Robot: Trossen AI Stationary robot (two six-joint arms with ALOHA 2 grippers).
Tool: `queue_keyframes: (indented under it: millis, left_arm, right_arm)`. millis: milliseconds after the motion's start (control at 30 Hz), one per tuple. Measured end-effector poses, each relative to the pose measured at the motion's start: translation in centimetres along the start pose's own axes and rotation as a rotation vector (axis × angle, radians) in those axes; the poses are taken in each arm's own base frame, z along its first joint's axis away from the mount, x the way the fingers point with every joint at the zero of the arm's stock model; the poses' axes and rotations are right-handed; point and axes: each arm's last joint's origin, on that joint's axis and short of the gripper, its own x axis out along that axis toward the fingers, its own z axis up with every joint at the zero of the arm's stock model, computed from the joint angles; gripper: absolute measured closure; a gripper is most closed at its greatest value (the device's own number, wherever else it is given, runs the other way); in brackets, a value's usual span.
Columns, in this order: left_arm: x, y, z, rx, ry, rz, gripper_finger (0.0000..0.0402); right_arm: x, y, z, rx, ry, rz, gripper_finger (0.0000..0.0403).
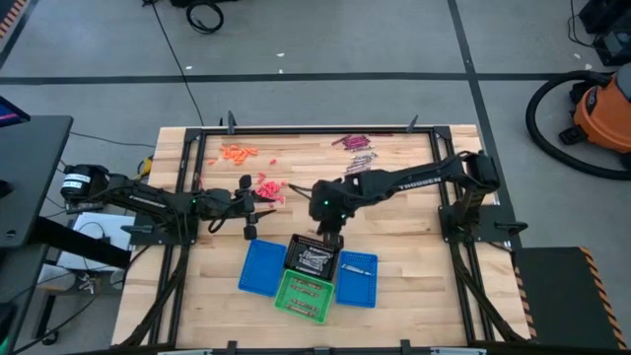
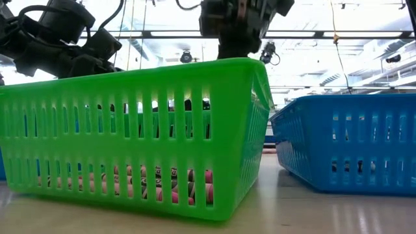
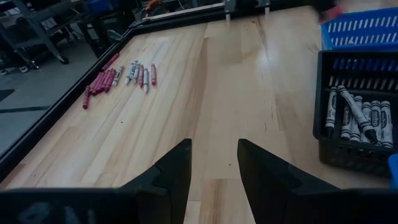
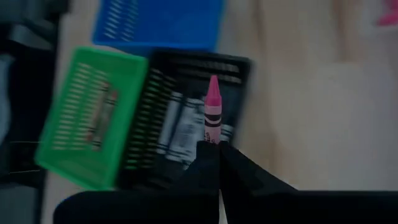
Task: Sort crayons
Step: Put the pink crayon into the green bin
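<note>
While the right gripper (image 4: pixel 219 148) pinched a pink wax crayon (image 4: pixel 212 111) above the black mesh basket (image 4: pixel 233 68) of grey crayons (image 4: pixel 179 134), delivery remained unfinished, apparently needing the matching basket; the left gripper (image 3: pixel 214 163) waited spread.

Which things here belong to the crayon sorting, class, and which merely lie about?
Job: pink crayon in the shut right gripper; maroon and grey crayons; orange crayons; black basket; green basket; blue baskets.
Lying about: orange vacuum; floor cables.
</note>
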Motion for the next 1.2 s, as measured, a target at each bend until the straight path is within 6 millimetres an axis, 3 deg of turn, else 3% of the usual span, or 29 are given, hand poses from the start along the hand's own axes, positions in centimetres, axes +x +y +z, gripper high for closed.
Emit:
queue_keyframes:
  millis: [367, 833, 1200]
  left_arm:
    - [0.0, 0.0, 0.0, -0.005, 0.0, -0.001, 0.026]
    - [0.0, 0.0, 0.0, -0.005, -0.001, -0.001, 0.026]
    - [0.0, 0.0, 0.0, -0.003, -0.002, 0.0, 0.026]
  right_arm:
    - [0.7, 4.3, 0.7, -0.032, -0.14, 0.132, 0.0391]
    - [1.2, 7.3, 0.5, 0.059, -0.18, 0.209, 0.0391]
    - [8.0, 7.6, -1.2, 0.138, -0.043, 0.271, 0.0391]
